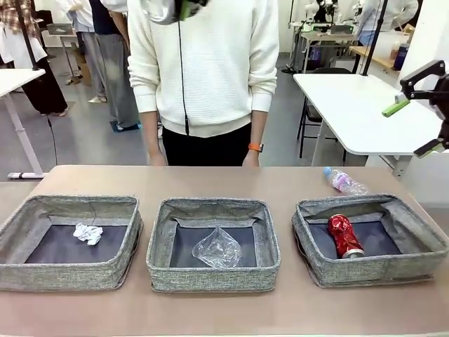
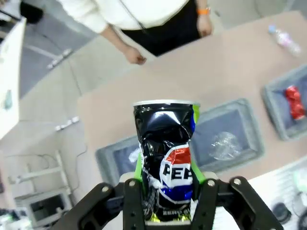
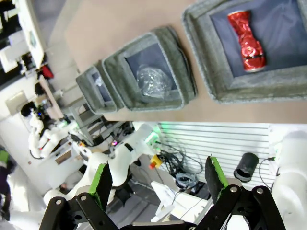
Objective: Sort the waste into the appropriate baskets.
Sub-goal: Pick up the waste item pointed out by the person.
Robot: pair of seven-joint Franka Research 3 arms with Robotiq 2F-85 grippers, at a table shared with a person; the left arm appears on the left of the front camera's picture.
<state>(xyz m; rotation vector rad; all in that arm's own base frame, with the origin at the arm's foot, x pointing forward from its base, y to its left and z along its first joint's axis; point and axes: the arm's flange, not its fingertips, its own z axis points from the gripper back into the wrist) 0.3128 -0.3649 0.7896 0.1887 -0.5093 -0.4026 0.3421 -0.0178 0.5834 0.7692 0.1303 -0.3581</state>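
Inside R bin (image 1: 372, 270): dented red can (image 1: 344, 236).

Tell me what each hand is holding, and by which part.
The left hand grips the dented dark-blue can by opposite sides of its lower half. The right hand is open and holds nothing.

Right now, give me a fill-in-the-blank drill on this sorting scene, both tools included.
1. The left tool is ____ on the dented dark-blue can.
2. The right tool has its jaws ____.
3. The dented red can lies ____ the right basket.
4. The small clear bottle lies on the table, in ____ of the three baskets.
Missing words: shut; open; inside; none.
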